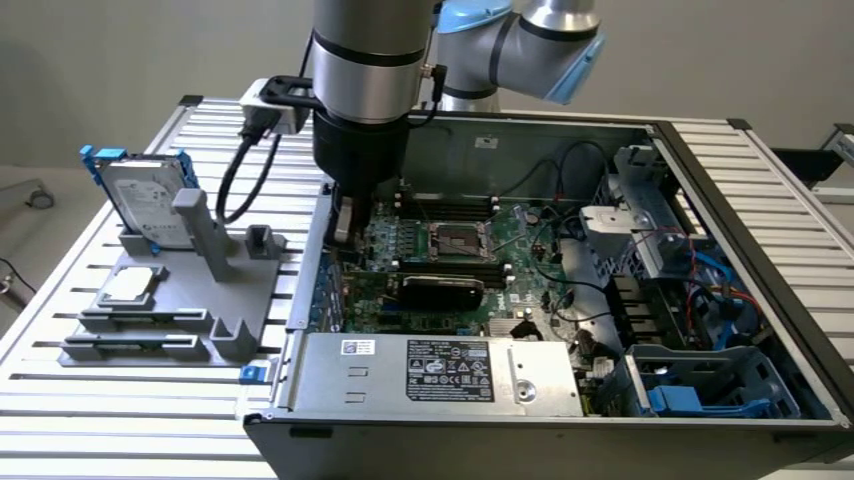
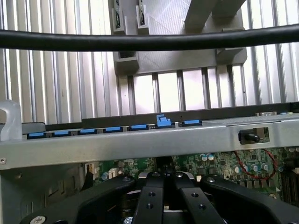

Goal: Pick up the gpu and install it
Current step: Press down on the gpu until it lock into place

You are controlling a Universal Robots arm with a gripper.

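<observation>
gpu (image 1: 442, 290) | seated upright on motherboard (image 1: 400, 300), black cover sideways | gripper (image 1: 344, 238) clenched, empty, just beside case wall (image 1: 310, 270) | install step looks finished | judgement: verify seating.

A hard drive (image 1: 138, 198) in a blue frame is stood upright in a grey holder (image 1: 174, 300) (on the exterior view's left); a square silver chip (image 1: 130, 285) is laid flat below it.

I see a robotics lab: an open computer case (image 1: 561, 300) on a slatted aluminium table (image 1: 747, 180), grey parts fixture (image 1: 174, 300) alongside.
</observation>
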